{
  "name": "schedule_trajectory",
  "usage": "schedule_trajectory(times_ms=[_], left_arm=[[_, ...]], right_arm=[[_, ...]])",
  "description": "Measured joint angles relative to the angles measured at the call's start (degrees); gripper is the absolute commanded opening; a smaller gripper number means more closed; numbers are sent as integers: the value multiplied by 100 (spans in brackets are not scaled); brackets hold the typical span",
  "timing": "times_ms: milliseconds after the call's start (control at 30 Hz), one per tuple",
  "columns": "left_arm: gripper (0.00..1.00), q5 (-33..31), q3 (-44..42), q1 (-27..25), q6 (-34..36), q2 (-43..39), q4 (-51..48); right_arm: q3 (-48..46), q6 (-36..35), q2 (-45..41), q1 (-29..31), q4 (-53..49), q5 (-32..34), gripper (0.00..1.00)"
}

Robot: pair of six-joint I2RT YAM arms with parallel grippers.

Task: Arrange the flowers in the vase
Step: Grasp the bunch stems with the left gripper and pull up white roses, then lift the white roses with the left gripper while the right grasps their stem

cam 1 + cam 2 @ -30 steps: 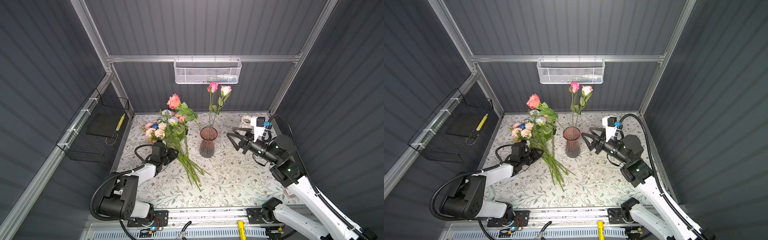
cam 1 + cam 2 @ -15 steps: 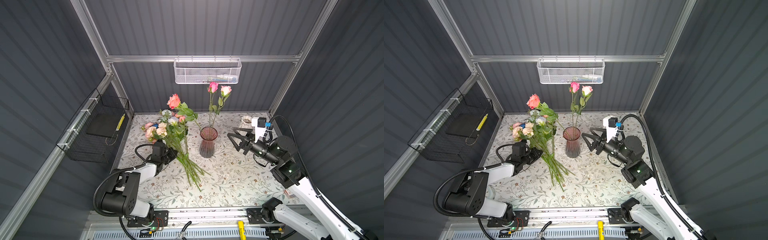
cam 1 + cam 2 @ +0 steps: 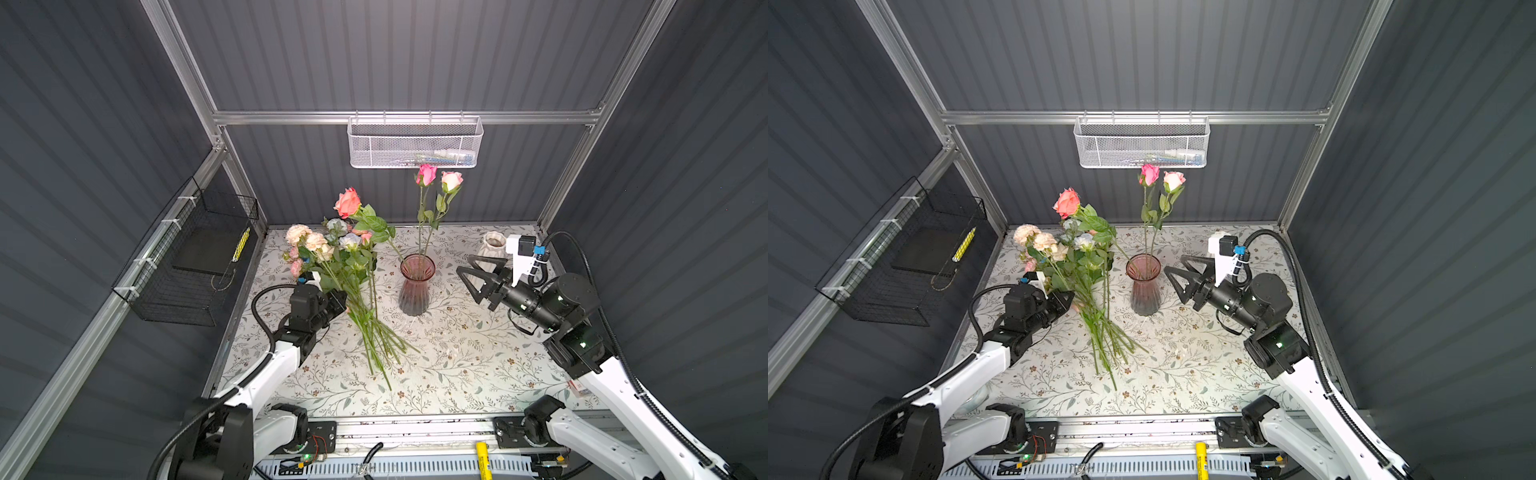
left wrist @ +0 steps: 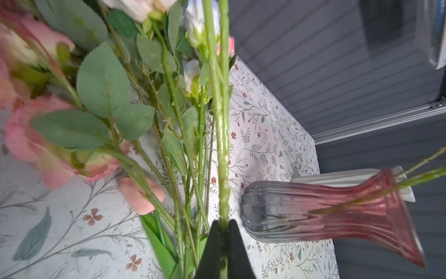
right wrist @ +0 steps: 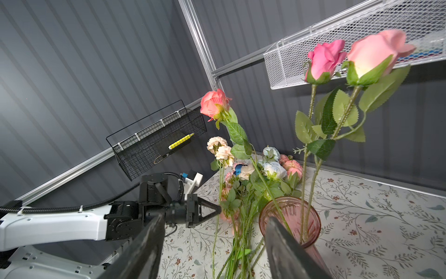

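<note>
Status: left gripper has its fingers clamped on one thick green stem, about midway up, in among the bunch. Left wrist view: stem sits dead centre between the two black tips, no visible gap. Right wrist view: that stem appears to run up to the cream heads, which stand higher than most of the bunch. Left arm comes in from the front-left, wrist well above the table.

Bunch sits just left of the vase, heads toward the back-left corner, cut ends fanned out on the table toward the front. Head colours: peach, cream, pink, pale blue, one dark blue mostly hidden.

Vase upright mid-table, ribbed pink glass, three flowers already in it: hot pink rose and pale pink rose standing tall, coral rose leaning left over the bunch.

Right gripper: fingers wide apart, nothing between them, hovering just right of the vase, pointed at it, not touching. White vase behind it, near the back wall.

Mesh basket on the back rail, contents unclear. Black wire basket on the left wall, yellow stick inside.
</note>
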Motion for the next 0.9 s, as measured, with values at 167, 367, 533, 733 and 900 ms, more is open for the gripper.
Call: schedule_trajectory(times_ms=[167,367,533,733,900], left_arm=[[0,-308,389,0,227,-1115,-793],[0,-328,1572,0,542,-1884,-1462],[0,-44,2492,0,708,-2162,-1784],[0,992,3560,0,815,-2009,-1926],[0,2074,3762,0,811,-1674,-1746]], right_arm=[[7,7,-11,0,2,-22,70],[105,20,-20,0,17,-315,66],[741,-59,348,79,-50,-909,66],[2277,-850,1447,1224,-929,-1082,69],[3707,-1506,2793,2151,-1867,-1080,70]])
